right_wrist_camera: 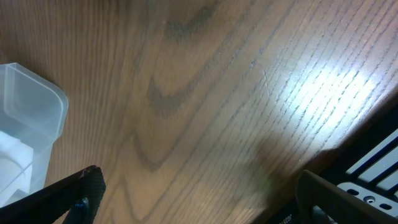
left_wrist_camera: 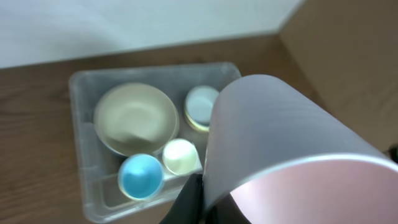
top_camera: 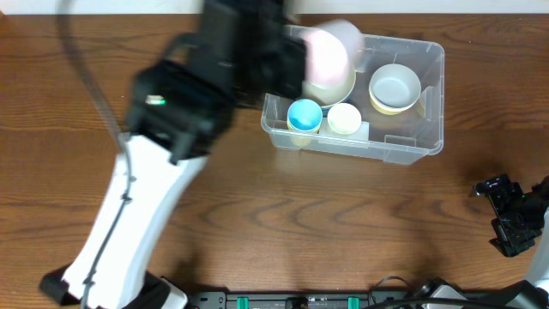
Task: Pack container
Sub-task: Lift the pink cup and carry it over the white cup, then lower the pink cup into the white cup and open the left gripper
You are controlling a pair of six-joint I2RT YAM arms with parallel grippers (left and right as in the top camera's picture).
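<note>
The clear plastic container [top_camera: 412, 137] stands at the back middle of the table and holds a cream bowl [left_wrist_camera: 134, 118], a blue cup [top_camera: 304, 115], a pale yellow cup [top_camera: 345, 118] and a yellow-rimmed white bowl [top_camera: 394, 87]. My left gripper [left_wrist_camera: 198, 199] is shut on the rim of a pink bowl [top_camera: 328, 50] and holds it above the container's left end. The pink bowl fills the right of the left wrist view [left_wrist_camera: 292, 155]. My right gripper [top_camera: 506, 215] is open and empty over the table at the right; a container corner [right_wrist_camera: 37, 118] shows in its view.
The wooden table [top_camera: 343, 223] runs to its front edge, where a black rail [top_camera: 300, 300] with cables lies. The left arm's white link [top_camera: 129, 232] crosses the left of the table. A pale wall [left_wrist_camera: 124, 25] stands behind the container.
</note>
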